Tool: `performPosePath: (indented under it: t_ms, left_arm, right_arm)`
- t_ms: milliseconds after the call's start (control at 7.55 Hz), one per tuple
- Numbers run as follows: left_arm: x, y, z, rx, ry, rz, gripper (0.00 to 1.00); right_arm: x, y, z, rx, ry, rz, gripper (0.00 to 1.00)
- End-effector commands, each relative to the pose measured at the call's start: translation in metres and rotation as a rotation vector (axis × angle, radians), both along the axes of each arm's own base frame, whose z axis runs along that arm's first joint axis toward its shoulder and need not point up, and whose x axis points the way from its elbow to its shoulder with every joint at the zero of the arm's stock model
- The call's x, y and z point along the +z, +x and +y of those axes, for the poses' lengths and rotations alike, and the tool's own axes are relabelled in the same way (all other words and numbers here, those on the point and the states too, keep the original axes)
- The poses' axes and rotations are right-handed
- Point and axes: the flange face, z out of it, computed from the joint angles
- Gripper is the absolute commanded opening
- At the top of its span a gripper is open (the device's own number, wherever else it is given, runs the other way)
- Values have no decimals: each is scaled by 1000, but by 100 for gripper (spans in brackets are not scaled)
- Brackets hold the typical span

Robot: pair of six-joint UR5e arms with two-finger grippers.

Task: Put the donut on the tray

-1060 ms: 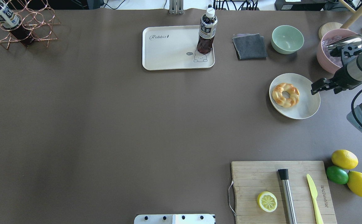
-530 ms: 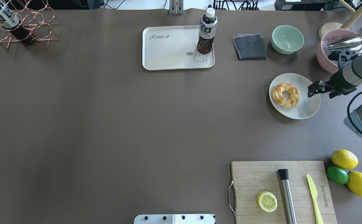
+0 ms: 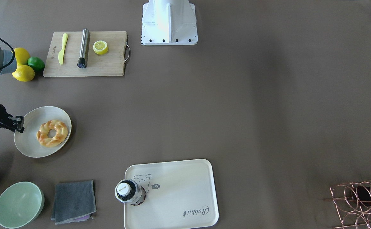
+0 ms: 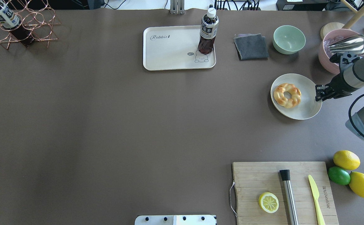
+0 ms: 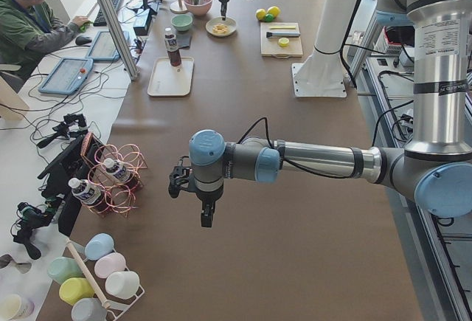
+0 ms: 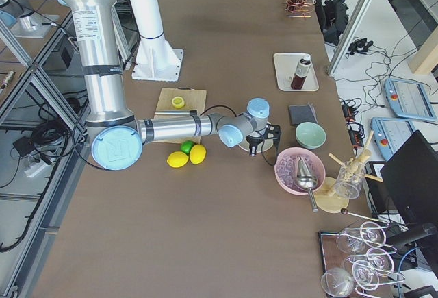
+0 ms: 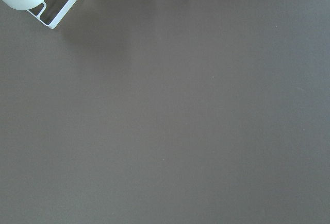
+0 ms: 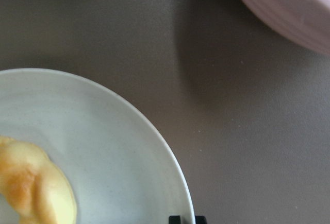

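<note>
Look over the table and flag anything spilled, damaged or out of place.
Nothing is spilled or broken. The one oddity: a bottle stands upright at one corner of the tray. The donut lies whole on its plate.

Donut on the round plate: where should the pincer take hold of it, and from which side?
Grip the donut by one arc of its ring, from straight above, one finger in the centre hole and the other outside. It lies flat on the plate, whose raised rim would likely block a sideways approach. The arc nearest the right pincer, at the plate's edge, seems handiest.
</note>
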Motion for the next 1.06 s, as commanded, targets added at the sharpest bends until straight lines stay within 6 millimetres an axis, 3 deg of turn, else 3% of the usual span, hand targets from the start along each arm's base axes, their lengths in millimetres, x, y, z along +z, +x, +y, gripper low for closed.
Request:
performPosePath:
  t_ms: [0, 132, 397, 530, 662, 795, 927]
  left_arm:
    - [0, 0, 1, 2, 2, 0, 99]
    - [-1, 0, 1, 1, 1, 2, 99]
    - [-3, 0, 0, 1, 5, 2, 99]
    - [-5, 0, 0, 0, 8, 2, 99]
    - [-5, 1, 0, 0, 8, 3, 99]
    - [-5, 1, 0, 0, 8, 3, 99]
    - [-7, 3, 0, 3, 4, 40, 99]
  right_arm:
    - [-9, -2, 0, -1, 13, -12, 0]
    - [-24, -6, -3, -6, 37, -30, 0]
    - [-83, -16, 4, -45, 105, -113, 0]
    - [-121, -25, -4, -38, 132, -158, 0]
    - [-164, -50, -10, -25, 139, -210, 0]
    - [-219, -79, 0, -50, 185, -272, 0]
    - [-258, -103, 7, -66, 196, -320, 0]
